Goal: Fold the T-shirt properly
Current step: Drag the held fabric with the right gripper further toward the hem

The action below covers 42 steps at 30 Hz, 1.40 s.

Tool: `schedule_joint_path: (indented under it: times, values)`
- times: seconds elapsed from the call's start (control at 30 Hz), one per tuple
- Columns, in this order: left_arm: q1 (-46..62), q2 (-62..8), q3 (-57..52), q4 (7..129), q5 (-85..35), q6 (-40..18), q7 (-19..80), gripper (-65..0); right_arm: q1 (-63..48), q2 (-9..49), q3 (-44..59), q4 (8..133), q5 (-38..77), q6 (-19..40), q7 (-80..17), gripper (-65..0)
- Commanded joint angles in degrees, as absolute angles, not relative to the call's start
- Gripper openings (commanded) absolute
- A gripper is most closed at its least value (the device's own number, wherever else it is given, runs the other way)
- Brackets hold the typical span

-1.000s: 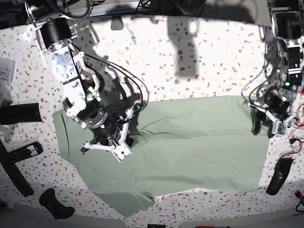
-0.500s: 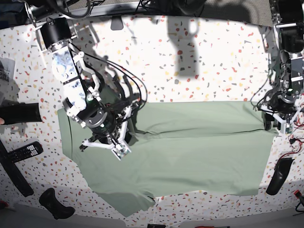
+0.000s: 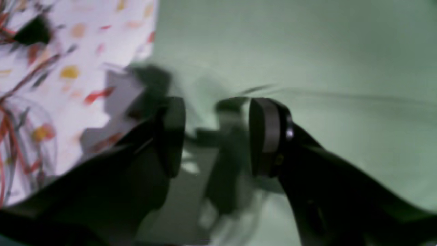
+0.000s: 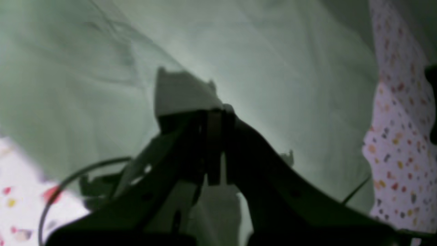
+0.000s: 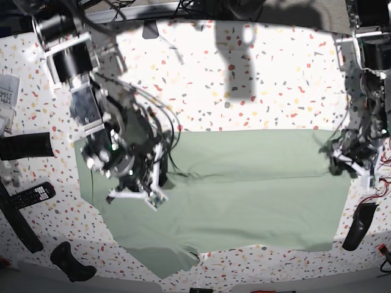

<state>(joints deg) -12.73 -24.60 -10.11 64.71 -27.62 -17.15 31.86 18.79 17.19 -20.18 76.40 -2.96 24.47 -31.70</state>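
The pale green T-shirt [image 5: 244, 189] lies spread flat across the speckled table [image 5: 244, 79], with a long crease [image 5: 201, 176] across its middle. My right gripper [image 5: 146, 198] hovers over the shirt's left part. In the right wrist view this right gripper [image 4: 215, 136] has its jaws pressed together above the cloth [image 4: 85, 68]; whether cloth is pinched does not show. My left gripper [image 5: 345, 163] is at the shirt's right edge. In the left wrist view the left gripper [image 3: 216, 136] stands open, its fingers [image 3: 266, 136] apart just over the cloth [image 3: 307, 51] beside the shirt's edge.
On the table's left lie a black remote [image 5: 30, 195], a black cylinder [image 5: 24, 146], some paper [image 5: 7, 91] and a black handle [image 5: 72, 261]. At the right sit a black object [image 5: 357, 224] and loose red wires [image 5: 382, 183].
The right arm has come down and shifted slightly left over the shirt. The left gripper stayed just above the shirt's right edge. The shirt's right edge lies a little further right than at first.
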Motion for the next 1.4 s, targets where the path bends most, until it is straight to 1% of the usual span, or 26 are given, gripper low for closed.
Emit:
schedule_joint_path:
  times: [0.0, 0.17, 0.23, 0.4, 0.53, 0.57, 0.63, 0.67, 0.7, 0.73, 0.8, 0.83, 0.93, 1.03, 1.07, 1.13, 1.23, 1.37]
  values:
    - [-14.0, -25.6, -10.3, 66.9, -29.0, -17.6, 31.4, -37.5, 21.8, 16.7, -19.9, 75.4, -3.0, 24.2, -29.7, -65.0]
    - [-14.0, -25.6, -10.3, 70.0, -31.7, -17.6, 31.9, -37.5, 27.7, 12.8, -19.9, 66.8, -3.0, 24.4, -28.9, -65.0]
    - [-13.7, -25.6, -10.3, 70.0, -31.6, -17.6, 32.0, -37.5, 29.5, 11.3, -19.9, 64.4, -3.0, 25.4, -28.7, -65.0]
    - [-11.7, -25.6, -10.3, 70.0, -31.6, -17.6, 32.1, -37.5, 31.4, 9.1, -19.9, 62.9, -5.2, 29.7, -28.3, -65.0]
    - [-9.5, -25.6, -10.3, 70.0, -31.6, -17.6, 31.9, -37.5, 31.4, 9.1, -19.9, 62.9, -6.3, 32.2, -28.4, -65.0]
    - [-9.0, -25.6, -10.3, 70.0, -31.6, -17.7, 31.6, -37.5, 31.3, 9.1, -19.9, 62.9, -6.3, 32.8, -28.5, -61.1]
    - [-8.1, -25.6, -10.3, 70.0, -31.6, -17.8, 31.3, -37.5, 31.3, 9.2, -19.9, 62.9, -6.2, 32.8, -28.3, -44.9]
    - [-7.7, -25.6, -10.3, 70.0, -31.6, -17.8, 31.2, -37.5, 31.3, 9.2, -19.9, 62.9, -6.2, 32.8, -28.3, -38.0]
    - [-7.4, -25.6, -10.3, 70.0, -31.6, -17.8, 31.3, -37.5, 31.3, 9.2, -19.9, 62.9, -6.2, 32.8, -28.3, -32.5]
    - [-7.3, -25.6, -10.3, 70.0, -31.6, -17.8, 31.3, -37.5, 31.3, 9.2, -19.9, 62.9, -6.2, 32.8, -28.4, -29.3]
    - [-7.1, -25.6, -10.3, 70.0, -31.6, -17.8, 31.3, -37.5, 31.4, 9.2, -19.9, 62.9, -4.6, 32.4, -29.5, -29.0]
    - [-7.0, -25.6, -10.3, 70.0, -31.6, -17.8, 31.3, -37.5, 31.4, 9.2, -19.9, 63.0, -1.9, 31.6, -30.3, -29.0]
    - [-6.8, -25.6, -10.3, 70.0, -31.6, -17.8, 31.3, -37.5, 31.6, 9.2, -17.3, 63.1, 10.9, 30.0, -36.7, -29.0]
    - [-6.7, -25.6, -10.3, 70.0, -31.6, -17.8, 31.3, -37.5, 31.2, 9.2, -10.8, 63.1, 21.4, 30.2, -40.4, -29.0]
    - [-6.7, -25.6, -10.3, 70.0, -31.6, -17.8, 31.3, -37.5, 31.3, 9.2, -8.1, 63.1, 22.3, 30.7, -40.8, -29.0]
    - [-6.7, -25.6, -10.3, 70.0, -31.6, -17.8, 31.3, -37.5, 31.4, 9.2, -2.3, 63.1, 22.3, 33.6, -41.5, -29.1]
    - [-6.7, -25.6, -10.3, 70.0, -31.6, -17.8, 31.2, -37.5, 31.3, 9.2, 5.9, 63.1, 21.2, 35.1, -46.6, -29.1]
    - [-6.7, -25.6, -10.3, 70.0, -31.6, -17.8, 29.4, -37.5, 30.8, 9.4, 12.1, 63.1, 22.9, 36.2, -55.7, -34.1]
